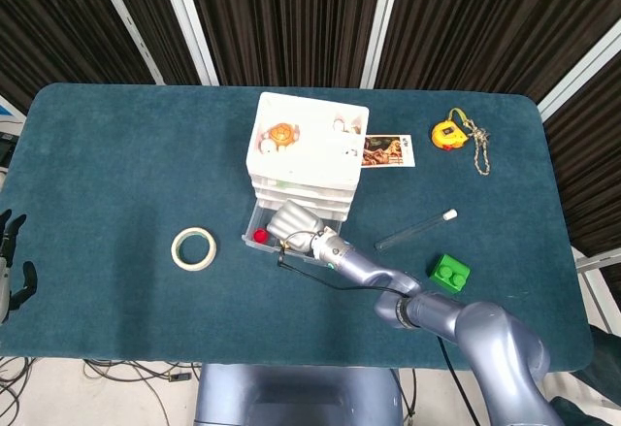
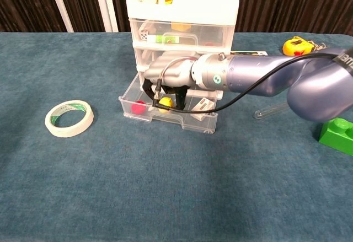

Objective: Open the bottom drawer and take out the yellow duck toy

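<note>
The white drawer unit (image 1: 306, 145) (image 2: 182, 10) stands mid-table with its clear bottom drawer (image 2: 165, 116) pulled out. My right hand (image 2: 172, 75) (image 1: 294, 224) reaches down into that drawer, and its dark fingers pinch the small yellow duck toy (image 2: 164, 103) from both sides. The duck sits just above the drawer floor, and the hand hides it in the head view. A red ball (image 2: 139, 107) (image 1: 260, 236) lies in the drawer's left end and a white piece (image 2: 203, 104) in its right. My left hand (image 1: 10, 261) hangs open off the table's left edge, holding nothing.
A tape roll (image 1: 194, 248) (image 2: 69, 118) lies left of the drawer. Right of it are a clear tube (image 1: 415, 229), a green block (image 1: 450, 273) (image 2: 337, 134), a yellow tape measure (image 1: 448, 135) and a picture card (image 1: 388, 150). An orange turtle toy (image 1: 280, 137) sits on the unit's top.
</note>
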Robot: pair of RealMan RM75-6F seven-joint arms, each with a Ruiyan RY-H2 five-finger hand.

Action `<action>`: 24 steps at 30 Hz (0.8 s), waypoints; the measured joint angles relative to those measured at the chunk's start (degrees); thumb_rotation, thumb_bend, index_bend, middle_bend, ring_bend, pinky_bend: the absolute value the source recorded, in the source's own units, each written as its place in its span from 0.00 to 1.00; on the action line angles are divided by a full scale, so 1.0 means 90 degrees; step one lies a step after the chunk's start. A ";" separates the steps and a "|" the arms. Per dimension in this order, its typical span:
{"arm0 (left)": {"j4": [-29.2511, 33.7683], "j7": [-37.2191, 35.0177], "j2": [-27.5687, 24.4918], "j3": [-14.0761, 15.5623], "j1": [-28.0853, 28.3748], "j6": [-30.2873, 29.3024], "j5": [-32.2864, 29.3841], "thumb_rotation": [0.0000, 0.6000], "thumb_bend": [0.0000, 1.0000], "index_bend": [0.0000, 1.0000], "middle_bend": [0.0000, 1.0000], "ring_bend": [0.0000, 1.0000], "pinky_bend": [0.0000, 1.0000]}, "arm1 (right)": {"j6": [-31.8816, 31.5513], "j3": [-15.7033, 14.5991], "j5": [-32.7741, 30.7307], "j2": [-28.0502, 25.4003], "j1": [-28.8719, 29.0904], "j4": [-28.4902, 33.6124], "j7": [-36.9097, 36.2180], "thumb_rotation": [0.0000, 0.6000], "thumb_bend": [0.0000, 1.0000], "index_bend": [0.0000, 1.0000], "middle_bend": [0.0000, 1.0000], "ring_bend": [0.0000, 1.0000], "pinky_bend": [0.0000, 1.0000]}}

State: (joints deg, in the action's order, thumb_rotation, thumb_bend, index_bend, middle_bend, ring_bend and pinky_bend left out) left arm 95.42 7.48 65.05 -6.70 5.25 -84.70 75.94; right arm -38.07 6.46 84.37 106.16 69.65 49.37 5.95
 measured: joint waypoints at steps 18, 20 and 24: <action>-0.0003 -0.0001 -0.0001 0.0000 -0.0003 -0.0014 0.0010 1.00 0.61 0.06 0.00 0.00 0.00 | -0.0574 0.0058 0.0000 -0.1594 -0.0436 0.2124 0.0464 1.00 0.31 0.56 1.00 0.99 1.00; -0.0005 0.0007 0.0004 0.0000 -0.0005 -0.0021 0.0011 1.00 0.61 0.06 0.00 0.00 0.00 | -0.0698 0.0018 -0.0017 -0.1896 -0.0597 0.2438 0.0560 1.00 0.31 0.56 1.00 0.99 1.00; -0.0005 0.0021 0.0007 0.0000 -0.0004 -0.0022 0.0008 1.00 0.61 0.06 0.00 0.00 0.00 | -0.0957 -0.0044 -0.0059 -0.2370 -0.0902 0.2821 0.0625 1.00 0.31 0.57 1.00 0.99 1.00</action>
State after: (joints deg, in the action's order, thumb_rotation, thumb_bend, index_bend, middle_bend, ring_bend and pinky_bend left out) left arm 95.38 7.67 65.11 -6.70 5.21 -84.89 76.02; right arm -46.68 6.07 83.84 84.83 61.53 74.76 11.57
